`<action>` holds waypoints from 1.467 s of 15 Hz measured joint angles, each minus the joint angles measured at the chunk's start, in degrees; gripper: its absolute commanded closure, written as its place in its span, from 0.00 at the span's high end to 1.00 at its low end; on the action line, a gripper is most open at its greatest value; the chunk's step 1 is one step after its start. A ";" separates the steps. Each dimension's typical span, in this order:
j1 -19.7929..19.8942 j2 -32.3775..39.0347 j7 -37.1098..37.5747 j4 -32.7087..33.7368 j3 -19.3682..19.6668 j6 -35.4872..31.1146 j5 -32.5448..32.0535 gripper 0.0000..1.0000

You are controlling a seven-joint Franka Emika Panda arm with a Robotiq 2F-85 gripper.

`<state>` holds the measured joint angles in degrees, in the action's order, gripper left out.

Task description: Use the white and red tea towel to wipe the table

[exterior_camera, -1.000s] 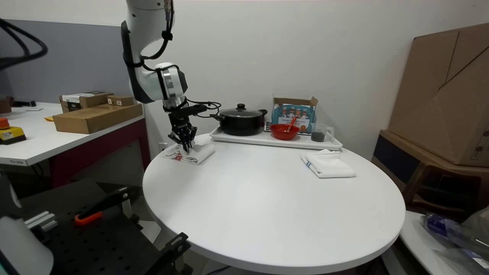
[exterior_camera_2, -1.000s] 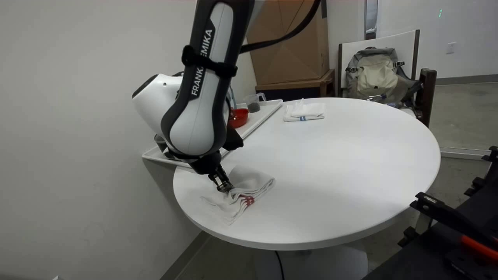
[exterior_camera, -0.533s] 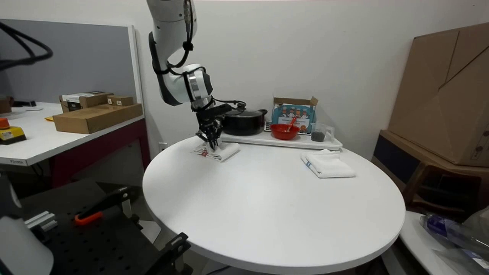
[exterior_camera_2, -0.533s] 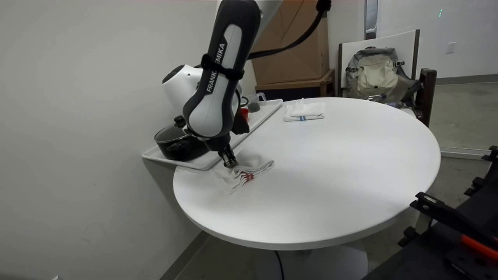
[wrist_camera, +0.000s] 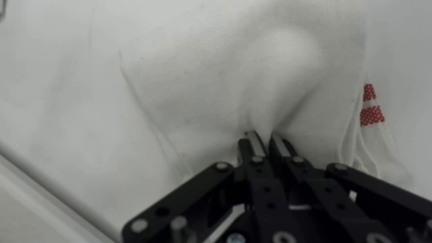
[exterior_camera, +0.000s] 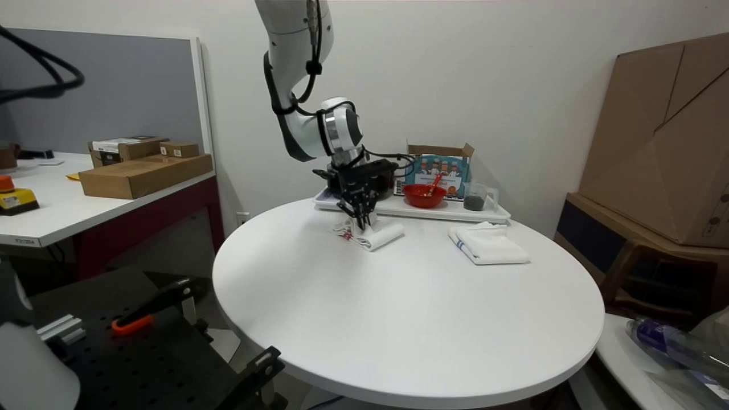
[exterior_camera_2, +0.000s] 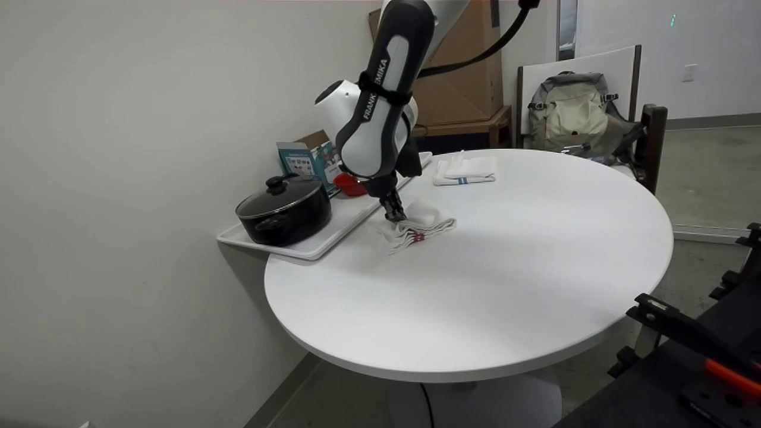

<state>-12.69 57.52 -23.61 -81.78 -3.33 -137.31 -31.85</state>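
The white and red tea towel lies folded and bunched on the round white table (exterior_camera: 398, 324). The towel shows in both exterior views (exterior_camera: 384, 234) (exterior_camera_2: 433, 220), its red mark at one edge. In the wrist view the towel (wrist_camera: 202, 84) fills the middle, its red checked stripes at the right. My gripper (exterior_camera: 363, 223) points down onto the towel; it also shows in an exterior view (exterior_camera_2: 396, 217). In the wrist view the fingers (wrist_camera: 264, 136) are nearly together with a pinched fold of towel between them. The fingertips are partly sunk in the cloth.
A white tray (exterior_camera_2: 300, 254) along the wall holds a black pot (exterior_camera_2: 285, 217), a red bowl (exterior_camera: 420, 198), a clear cup (exterior_camera: 474, 200) and a blue box (exterior_camera: 435, 171). Its edge (wrist_camera: 50, 202) is near the gripper. A blue-striped white cloth (exterior_camera: 492, 247) lies right.
My gripper and the towel have slid together across the table, rightward in both exterior views, away from the table's edge. The towel stays pinched. The other cloth and the tray have not moved.
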 measured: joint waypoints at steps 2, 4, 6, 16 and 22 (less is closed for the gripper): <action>1.61 -0.11 0.15 -0.13 1.38 0.03 1.00 0.05; 3.10 -0.32 0.67 -0.59 2.76 0.03 1.55 0.05; 4.45 -0.82 1.51 -1.64 3.88 0.03 1.94 0.05; 8.76 -6.26 9.87 -13.40 10.49 -5.46 2.03 0.05; 9.03 -11.25 18.23 -25.87 15.31 -17.89 1.26 0.05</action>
<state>-3.66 46.27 -5.38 -107.64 11.97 -155.20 -30.59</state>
